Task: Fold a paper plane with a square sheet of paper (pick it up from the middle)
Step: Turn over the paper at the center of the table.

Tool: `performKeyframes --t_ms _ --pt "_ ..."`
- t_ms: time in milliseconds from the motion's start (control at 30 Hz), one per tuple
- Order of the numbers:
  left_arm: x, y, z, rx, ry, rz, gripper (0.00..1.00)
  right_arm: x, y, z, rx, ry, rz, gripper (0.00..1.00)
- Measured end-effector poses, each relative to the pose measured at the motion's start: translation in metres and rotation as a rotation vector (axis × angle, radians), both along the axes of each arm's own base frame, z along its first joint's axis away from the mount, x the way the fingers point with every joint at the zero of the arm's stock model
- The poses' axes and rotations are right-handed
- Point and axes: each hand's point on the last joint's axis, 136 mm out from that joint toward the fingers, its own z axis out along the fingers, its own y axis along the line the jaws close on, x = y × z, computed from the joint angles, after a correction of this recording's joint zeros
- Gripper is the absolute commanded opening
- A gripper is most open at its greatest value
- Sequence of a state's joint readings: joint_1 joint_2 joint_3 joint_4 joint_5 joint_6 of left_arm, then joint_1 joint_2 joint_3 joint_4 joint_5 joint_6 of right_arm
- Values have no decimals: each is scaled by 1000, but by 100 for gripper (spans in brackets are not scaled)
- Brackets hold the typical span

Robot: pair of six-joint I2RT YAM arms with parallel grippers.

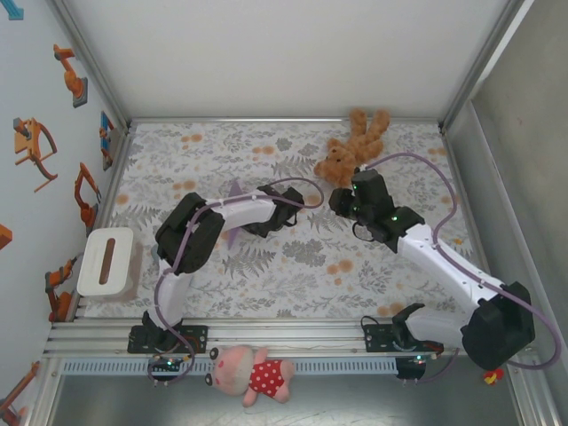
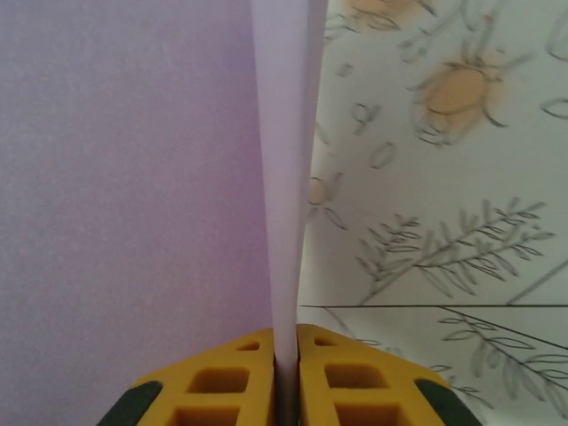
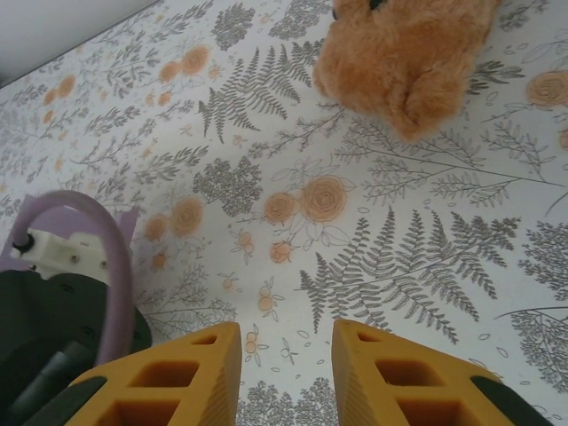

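Observation:
The paper plane (image 2: 288,177) is a folded pale lilac piece standing on edge, and my left gripper (image 2: 286,342) is slightly open and opening around its centre fold, one flat wing (image 2: 133,177) spreading to the left. From above, its narrow pointed shape (image 1: 235,197) pokes out behind the left forearm at mid-table. In the right wrist view a corner of it (image 3: 53,217) shows behind the left arm. My right gripper (image 3: 286,333) hangs open over the flowered cloth with nothing between its fingers, just below the teddy bear and right of the left wrist (image 1: 342,204).
A brown teddy bear (image 1: 353,146) (image 3: 404,53) lies at the back right, close to the right gripper. A white box with a slot (image 1: 106,260) stands at the left edge. A pink pig toy (image 1: 253,373) lies on the front rail. Walls close in the table.

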State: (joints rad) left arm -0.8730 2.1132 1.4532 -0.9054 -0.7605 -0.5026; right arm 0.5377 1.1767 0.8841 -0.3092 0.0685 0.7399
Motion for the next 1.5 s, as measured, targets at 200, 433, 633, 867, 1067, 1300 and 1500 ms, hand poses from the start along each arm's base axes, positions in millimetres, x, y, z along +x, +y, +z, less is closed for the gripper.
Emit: performKeyframes --t_ms 200,433,633,867,1067,1300,1500 --pt "-8 -15 -8 -41 26 -12 22 -3 -8 2 1 -5 -26 32" --pt "-13 -32 -9 -102 40 -22 30 -4 -10 -2 -1 11 -42 32" --pt "-28 -54 -8 -229 94 -17 46 -5 -15 -5 -6 22 -77 31" --pt "-61 -102 39 -622 177 -46 54 -4 -21 -8 -7 32 -113 37" --pt "-82 -99 62 -890 244 -23 60 -4 -20 -16 8 45 -118 58" --pt "-63 -33 45 -1024 220 175 62 -2 -11 -23 27 50 -79 99" --pt "-51 -19 34 -1061 216 236 61 0 -4 -25 55 33 -55 96"
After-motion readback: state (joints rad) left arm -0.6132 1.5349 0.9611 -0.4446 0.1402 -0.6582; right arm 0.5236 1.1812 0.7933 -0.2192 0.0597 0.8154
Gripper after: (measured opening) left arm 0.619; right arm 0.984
